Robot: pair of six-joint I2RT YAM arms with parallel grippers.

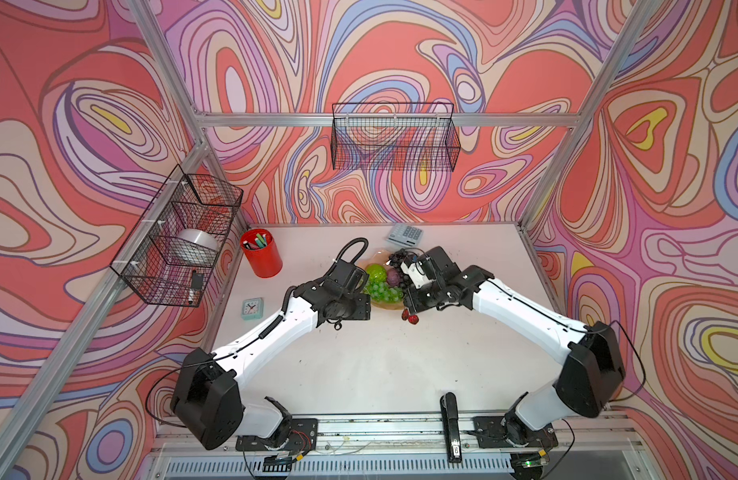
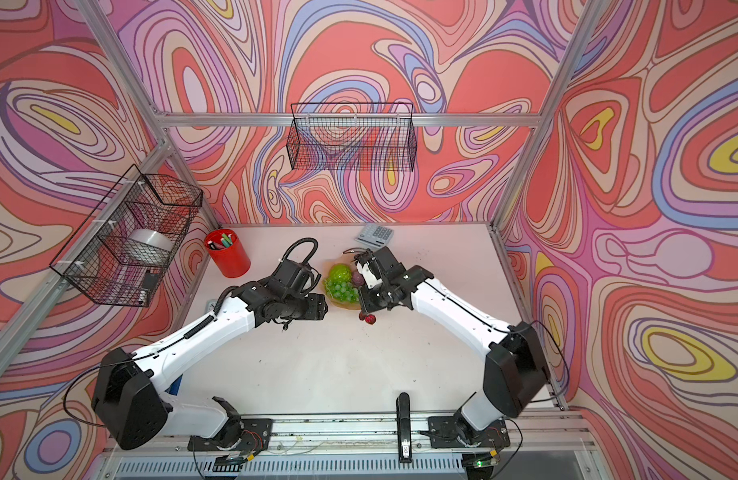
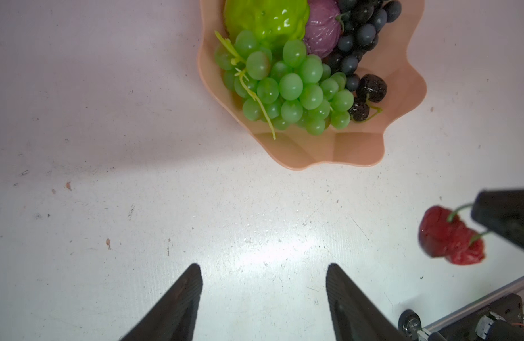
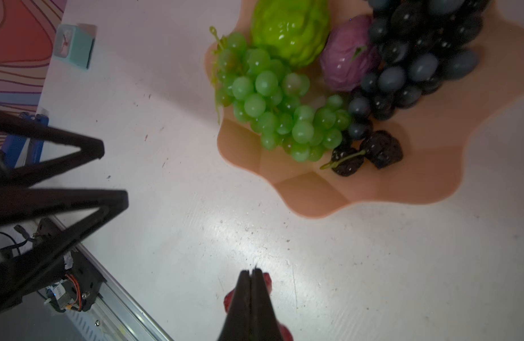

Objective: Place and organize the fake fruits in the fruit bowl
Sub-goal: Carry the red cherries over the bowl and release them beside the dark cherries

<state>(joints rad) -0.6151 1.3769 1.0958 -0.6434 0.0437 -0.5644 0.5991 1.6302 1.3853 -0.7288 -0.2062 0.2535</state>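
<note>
Right gripper (image 4: pixel 251 273), pinching the red cherry pair (image 3: pixel 440 233) by its stems, could drop it short of the fruit bowl (image 3: pixel 343 159); left gripper (image 3: pixel 263 267) gapes empty.

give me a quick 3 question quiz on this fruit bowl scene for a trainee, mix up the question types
1. Which fruit is outside the fruit bowl? A) green grape bunch B) red cherry pair C) black cherry pair
2. True or false: the left gripper has its jaws open and holds nothing.
3. Fill in: the right gripper has its jaws shut on the ___ of the red cherry pair.

Key: 1 B; 2 true; 3 stems
</note>
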